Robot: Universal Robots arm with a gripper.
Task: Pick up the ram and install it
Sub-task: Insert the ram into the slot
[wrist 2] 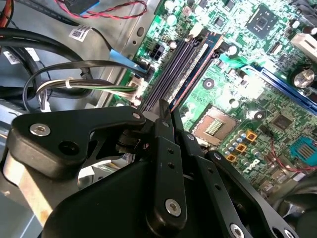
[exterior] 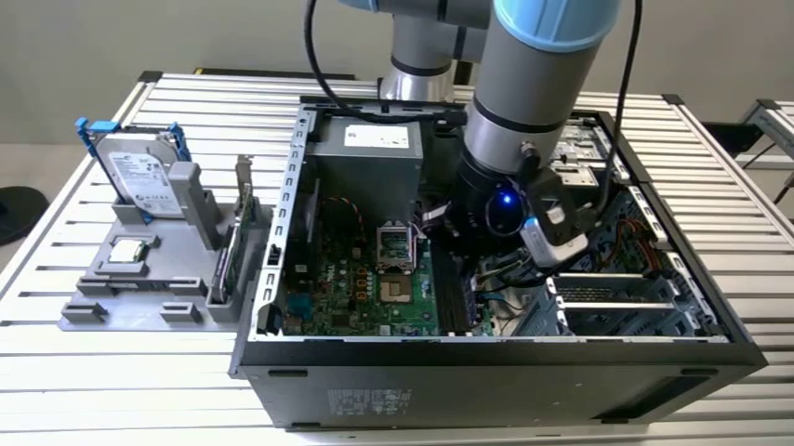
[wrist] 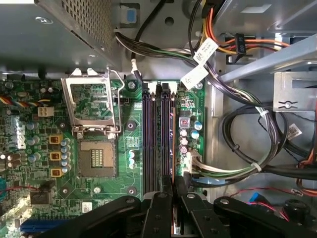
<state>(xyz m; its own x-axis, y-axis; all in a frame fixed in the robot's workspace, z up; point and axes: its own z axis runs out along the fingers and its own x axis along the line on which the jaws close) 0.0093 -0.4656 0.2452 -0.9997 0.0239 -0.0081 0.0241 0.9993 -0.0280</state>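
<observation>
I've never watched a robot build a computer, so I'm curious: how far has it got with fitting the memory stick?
Done: the gripper is down inside the open computer case, lined up over the two memory slots. In hand: its fingers are pinched together; whether the ram sits between them I cannot tell. Left: a memory stick shows in or just over one slot, so seating it may be unfinished.

Bright glare washes the motherboard (wrist 2: 247, 89) in the second wrist view.
</observation>
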